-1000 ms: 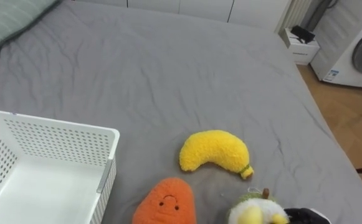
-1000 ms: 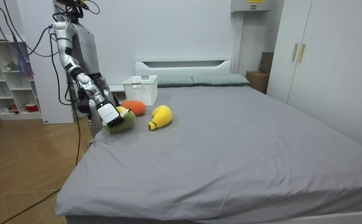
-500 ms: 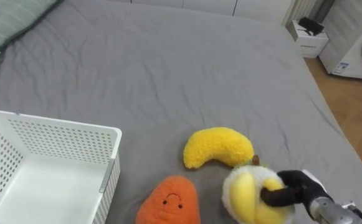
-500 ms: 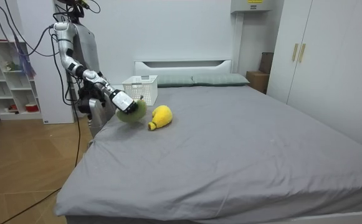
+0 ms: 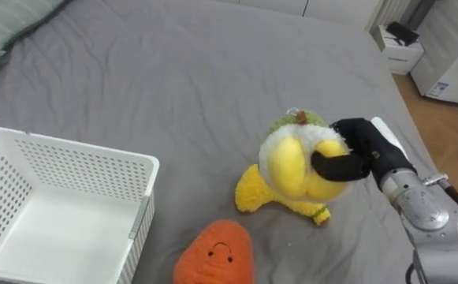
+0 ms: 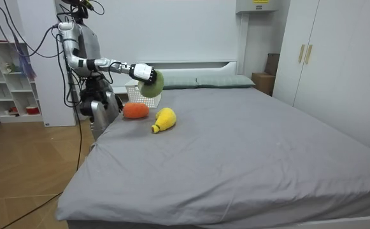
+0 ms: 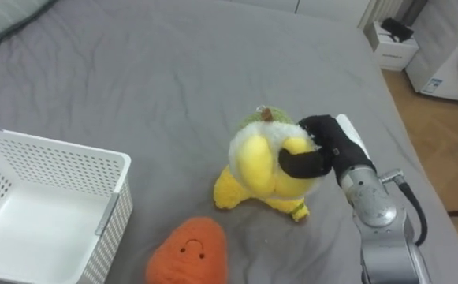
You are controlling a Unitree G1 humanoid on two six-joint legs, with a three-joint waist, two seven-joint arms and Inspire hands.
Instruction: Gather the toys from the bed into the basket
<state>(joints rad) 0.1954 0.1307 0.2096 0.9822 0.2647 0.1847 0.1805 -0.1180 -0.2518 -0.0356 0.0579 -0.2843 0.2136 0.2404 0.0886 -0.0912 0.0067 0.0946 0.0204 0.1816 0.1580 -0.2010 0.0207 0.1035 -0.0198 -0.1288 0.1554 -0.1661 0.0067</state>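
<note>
Carrot: orange plush carrot (image 5: 214, 254), at 6 o'clock in the eye view, flat on the sheet, face up. It lies near the basket's right wall, not touching it.
Basket: white perforated basket (image 5: 71, 167), at 8 o'clock, open top. Its right wall faces the held toy across bare sheet.
Banana: yellow plush banana (image 5: 251, 193), at 1 o'clock from the carrot, resting on the sheet. Its upper part is hidden behind the held toy.
Green toy: round green toy (image 5: 288, 162) with a white and yellow front, held clear of the sheet directly over the banana. The room view confirms it is in the air above the bed.
Right hand: right hand (image 5: 364, 143) enters from 4 o'clock. Its dark fingers are curled round the toy's right side, thumb across the yellow front.
Bed: grey sheet (image 5: 173, 71), creased, running out to 12 o'clock.
Pillow: pale green pillow (image 5: 0, 20) at 10 o'clock.
Cabinet: small white cabinet (image 5: 402, 47) at 1 o'clock, on the wood floor (image 5: 441, 126) beyond the bed edge.
Washer: white washer (image 5: 453, 67) at 2 o'clock, beside the cabinet.
Robot: stands at the bed's corner near the basket, right arm stretched out level over the sheet.
</note>
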